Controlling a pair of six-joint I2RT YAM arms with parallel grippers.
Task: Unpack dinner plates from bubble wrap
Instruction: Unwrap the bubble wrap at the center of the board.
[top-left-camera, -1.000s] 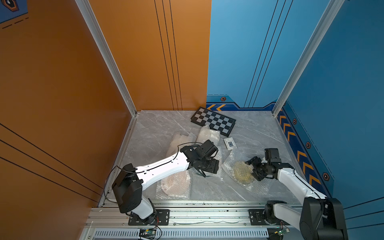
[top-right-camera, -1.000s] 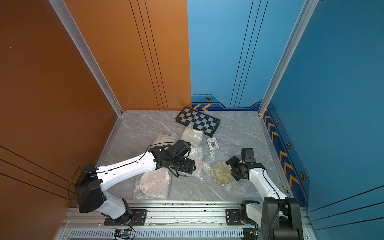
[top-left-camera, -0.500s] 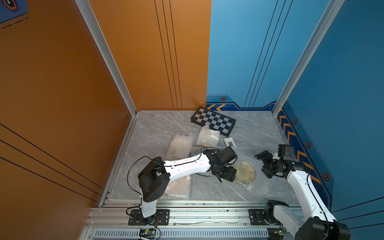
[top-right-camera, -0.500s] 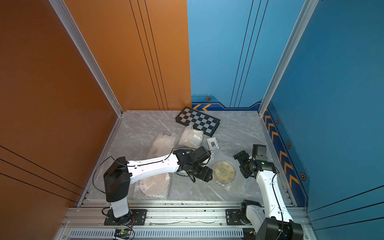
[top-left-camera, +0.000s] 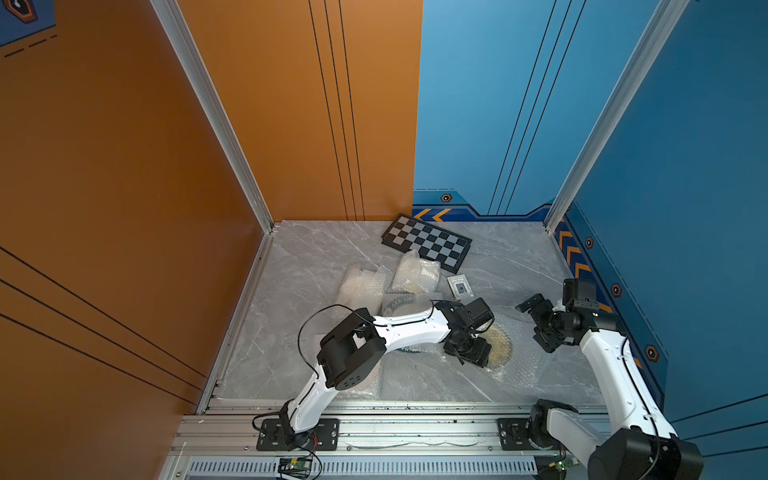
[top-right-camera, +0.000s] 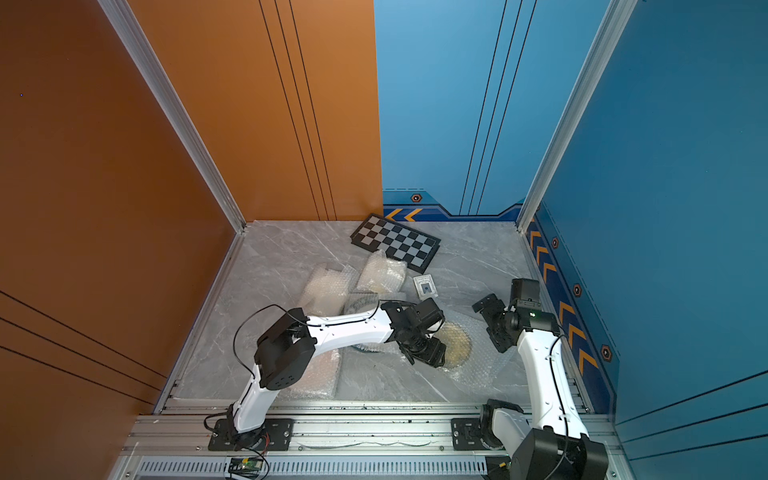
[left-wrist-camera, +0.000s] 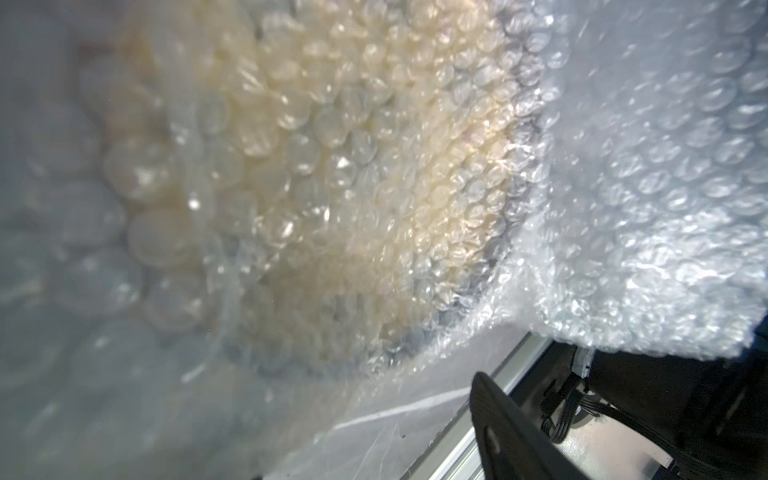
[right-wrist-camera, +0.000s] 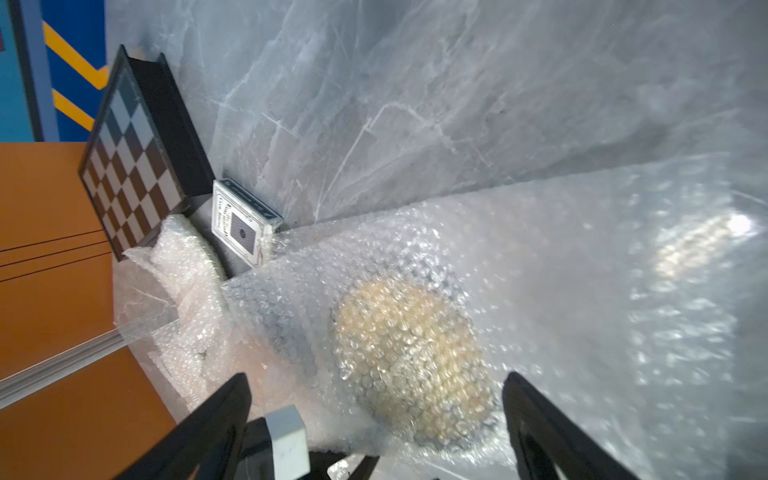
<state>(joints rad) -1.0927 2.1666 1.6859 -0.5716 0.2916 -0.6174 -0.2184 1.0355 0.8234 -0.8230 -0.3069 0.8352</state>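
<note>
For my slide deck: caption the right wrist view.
Open right end effector facing a yellow plate under bubble wrap; card box and checkerboard beyond.

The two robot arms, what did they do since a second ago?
The left gripper swung across from the wrapped bundles to the yellow plate. The right gripper backed off that plate toward the blue wall, jaws open and empty. The plate still lies on its bubble wrap; the checkerboard and small white box stayed put.
</note>
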